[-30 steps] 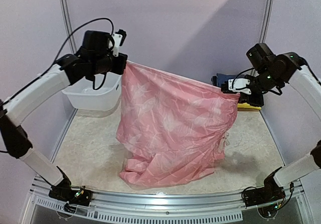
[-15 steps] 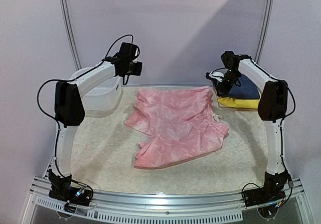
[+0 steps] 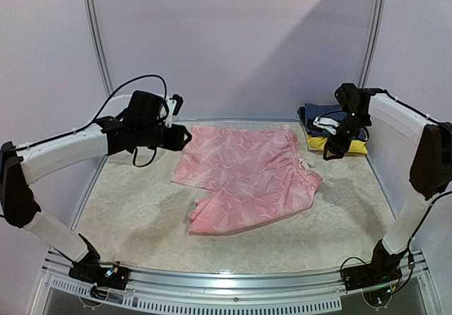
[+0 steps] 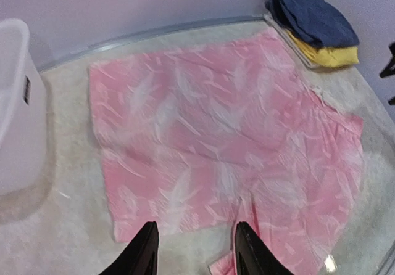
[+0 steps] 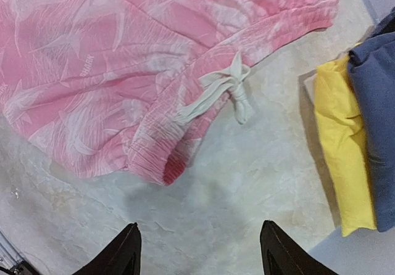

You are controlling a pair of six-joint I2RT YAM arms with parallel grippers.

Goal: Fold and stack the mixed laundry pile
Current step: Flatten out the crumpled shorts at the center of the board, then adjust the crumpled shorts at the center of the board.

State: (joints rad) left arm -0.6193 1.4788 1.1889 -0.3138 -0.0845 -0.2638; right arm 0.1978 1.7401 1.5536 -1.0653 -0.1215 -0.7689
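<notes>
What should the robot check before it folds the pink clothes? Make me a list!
1. Is the left gripper open and holding nothing: ok.
2. Is the right gripper open and holding nothing: ok.
3. Is the pink garment spread out on the table: ok.
4. Is the drawstring tucked in: not ok, it lies out on the table.
5. Is the navy garment folded on top of the yellow garment: ok.
6. Is the pink garment smooth underneath: cannot tell.
</notes>
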